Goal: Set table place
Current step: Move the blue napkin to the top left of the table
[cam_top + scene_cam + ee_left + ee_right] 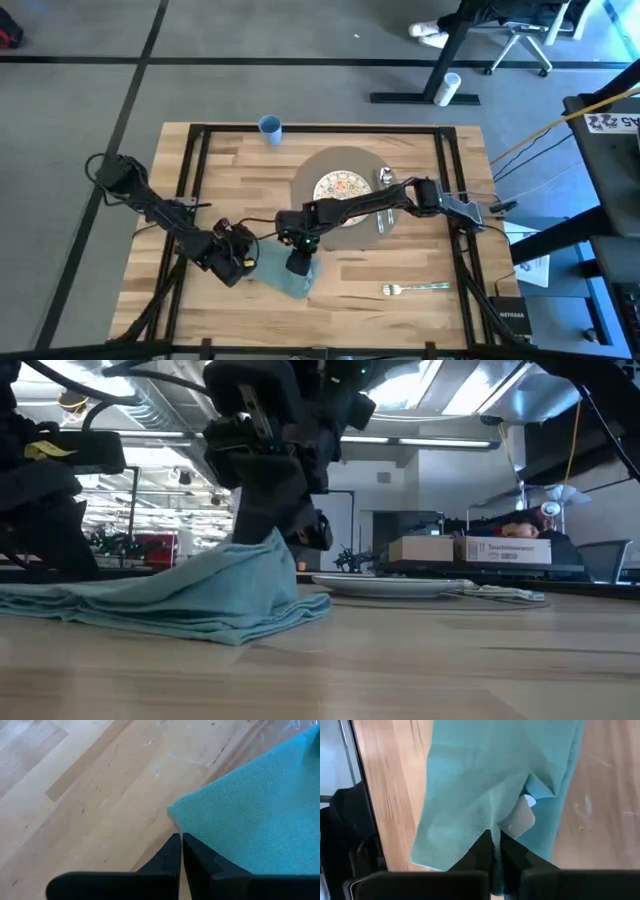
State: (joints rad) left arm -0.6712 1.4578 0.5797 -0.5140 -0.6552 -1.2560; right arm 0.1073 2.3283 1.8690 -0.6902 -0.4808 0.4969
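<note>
Grey-brown round place (pixel 362 168), no long axis

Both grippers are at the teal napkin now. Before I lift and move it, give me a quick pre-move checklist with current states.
1. Right gripper pinching the teal napkin: ok, fingers shut on a raised fold.
2. Left gripper holding the napkin: not ok, fingers shut at its corner, cloth beside them, not between.
3. Napkin free of other items: cannot tell, a white tag shows, underside hidden.
4. Placemat with plate in position: ok.
5. Fork clear of the napkin: ok, lies apart on the table.
6. Blue cup clear: ok, at the far edge.
</note>
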